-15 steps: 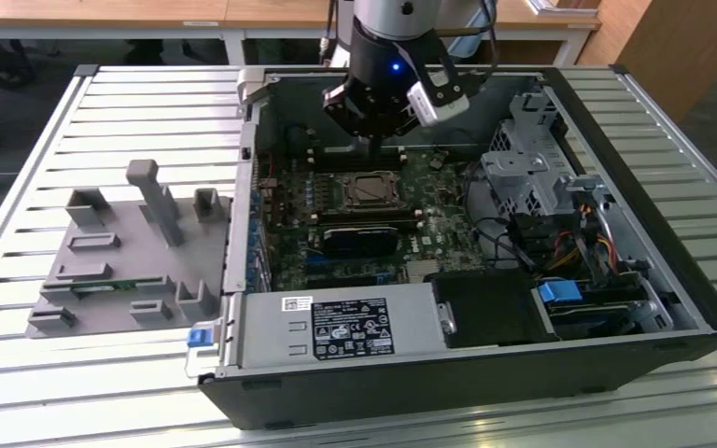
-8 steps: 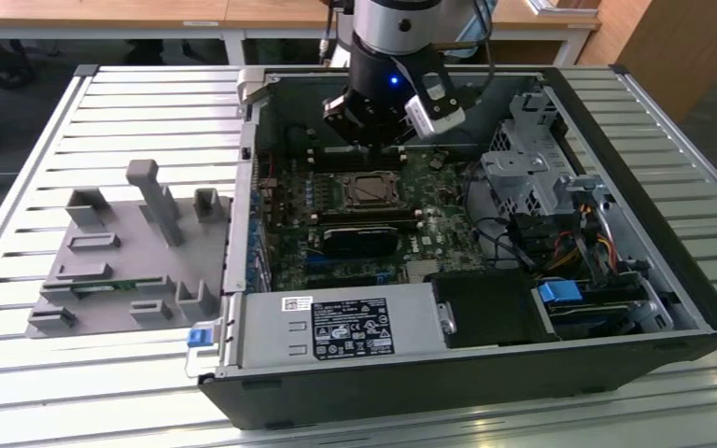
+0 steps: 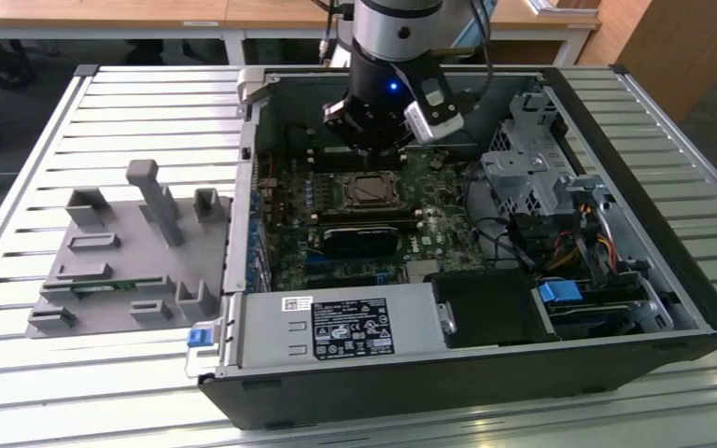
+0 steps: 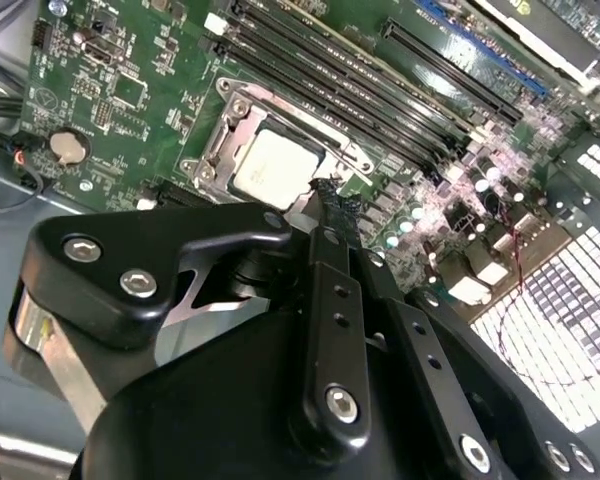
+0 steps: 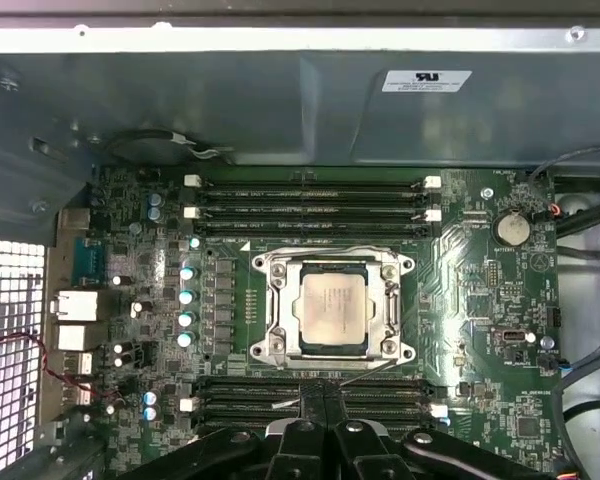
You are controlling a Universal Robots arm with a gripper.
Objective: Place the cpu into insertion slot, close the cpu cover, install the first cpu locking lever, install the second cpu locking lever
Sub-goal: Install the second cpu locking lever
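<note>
Gripper [image 5: 325,400] empty, its two black fingertips [image 4: 332,205] pressed together, nothing between them; it hangs low over the green motherboard [image 5: 480,300] inside the open computer case [image 3: 657,280]. Just ahead of the tips sits the insertion slot [image 5: 332,308] with the cpu [image 5: 332,308] already seated in it, silver-grey top facing up. The cpu cover [image 5: 385,300] lies flat down around the chip, framing it. In the first wrist view a thin locking lever [image 5: 325,388] angles away from the socket edge nearest the tips, close under them. Black memory slots [image 5: 310,190] lie beyond the socket, more between socket and gripper. In the exterior view, a grey fixture tray [image 3: 122,271] rests outside the case on the slatted table [image 3: 109,103].
</note>
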